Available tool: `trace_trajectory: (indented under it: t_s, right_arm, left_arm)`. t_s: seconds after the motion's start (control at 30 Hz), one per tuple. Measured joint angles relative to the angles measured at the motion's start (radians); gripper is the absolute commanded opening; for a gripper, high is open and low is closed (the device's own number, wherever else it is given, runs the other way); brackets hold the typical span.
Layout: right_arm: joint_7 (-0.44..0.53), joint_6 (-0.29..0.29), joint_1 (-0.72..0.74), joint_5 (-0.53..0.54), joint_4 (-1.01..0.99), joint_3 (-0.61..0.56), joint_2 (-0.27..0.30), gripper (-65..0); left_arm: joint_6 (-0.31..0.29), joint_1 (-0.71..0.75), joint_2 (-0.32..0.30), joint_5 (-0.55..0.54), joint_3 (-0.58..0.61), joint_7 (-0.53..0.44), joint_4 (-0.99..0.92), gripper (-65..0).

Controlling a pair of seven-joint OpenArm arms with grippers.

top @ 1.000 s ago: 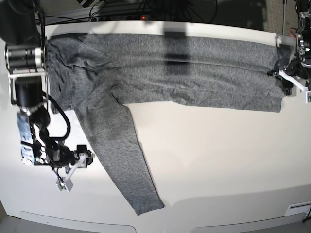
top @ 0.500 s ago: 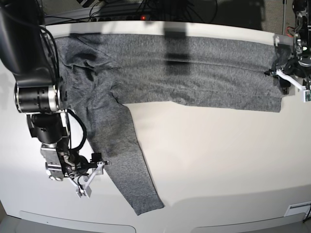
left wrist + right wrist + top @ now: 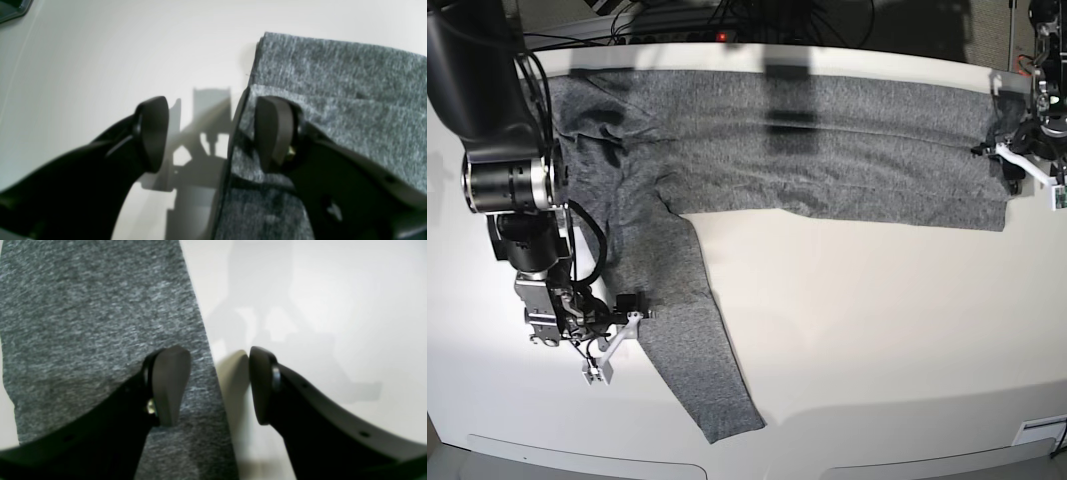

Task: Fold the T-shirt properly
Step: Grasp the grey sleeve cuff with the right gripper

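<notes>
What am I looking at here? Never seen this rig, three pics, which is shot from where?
It is a robot with two arms at a white table. The wide picture looks down on the whole table; the other two come from cameras on each wrist, looking past that arm's tool.

A grey long-sleeved shirt lies spread across the far side, one sleeve trailing toward the near edge.

The left tool is open over the shirt's edge, one finger above cloth, one above bare table. The right tool is open the same way at the sleeve's edge. Neither holds anything yet.
</notes>
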Motion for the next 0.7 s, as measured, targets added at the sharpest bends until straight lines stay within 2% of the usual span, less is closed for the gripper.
trace_trajectory:
  t_s: [0.03,0.17,0.3,0.53,0.7]
  right_arm:
    - [0.000,0.000,-0.003,0.000,0.000,0.000,-0.003,-32.6]
    - [-0.037,-0.003,-0.003,0.000,0.003,0.001,-0.018,-41.8]
    - [-0.045,-0.003,-0.003,0.000,0.005,0.001,-0.027,-47.6]
    - [-0.053,-0.004,-0.003,0.000,0.005,0.005,-0.033,-65.0]
    - [-0.061,-0.003,0.003,0.000,0.005,0.005,-0.034,-65.0]
  left_arm:
    - [0.000,0.000,0.000,0.000,0.000,-0.004,0.000,-24.9]
    - [0.000,0.000,0.000,0.000,0.000,-0.008,0.000,-24.9]
    - [0.000,0.000,0.000,0.000,0.000,-0.007,0.000,-24.9]
    - [0.000,0.000,0.000,0.000,0.000,-0.008,0.000,-24.9]
    - [0.000,0.000,0.000,0.000,0.000,-0.008,0.000,-24.9]
